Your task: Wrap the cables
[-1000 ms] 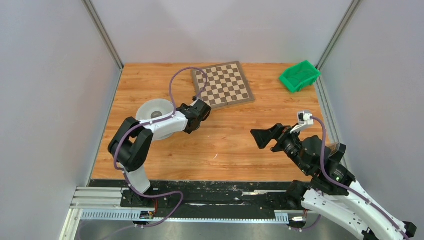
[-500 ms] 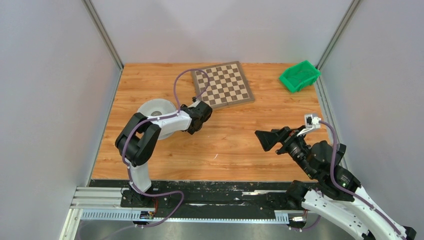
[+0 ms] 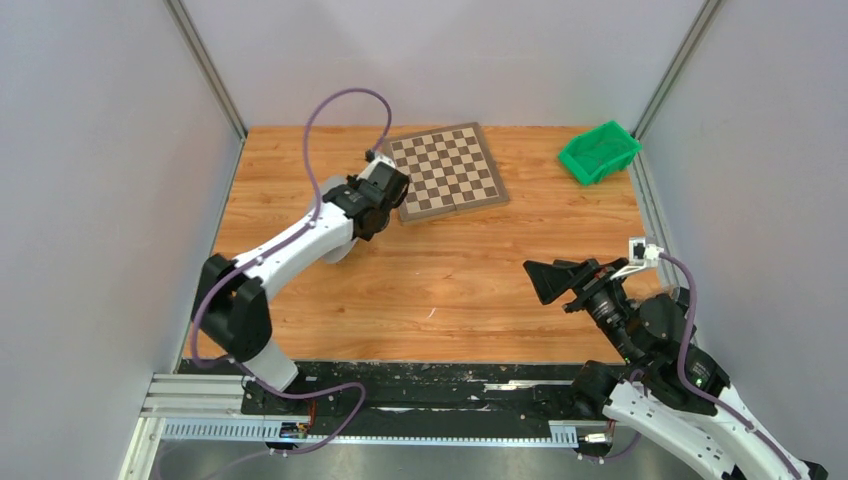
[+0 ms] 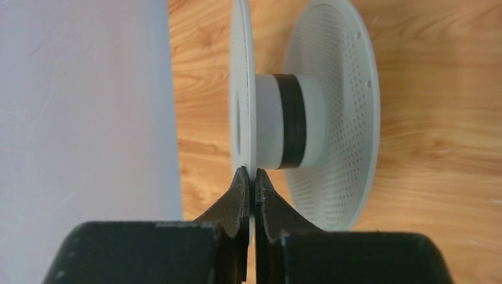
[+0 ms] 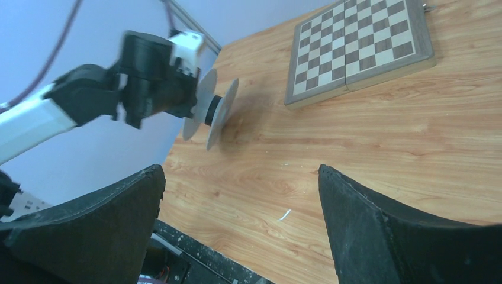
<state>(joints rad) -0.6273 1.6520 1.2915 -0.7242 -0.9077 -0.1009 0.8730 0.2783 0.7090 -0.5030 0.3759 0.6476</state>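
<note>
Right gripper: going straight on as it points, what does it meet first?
Probably the left arm or the wall beyond it; the spool in the left gripper sits below that line. Depth is unclear.

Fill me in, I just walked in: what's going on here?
The left claw is pinched shut on the rim of a white spool, holding it on edge beside the chessboard. Its hub carries only a narrow dark band. The right claw hangs open over the table, holding nothing.
</note>
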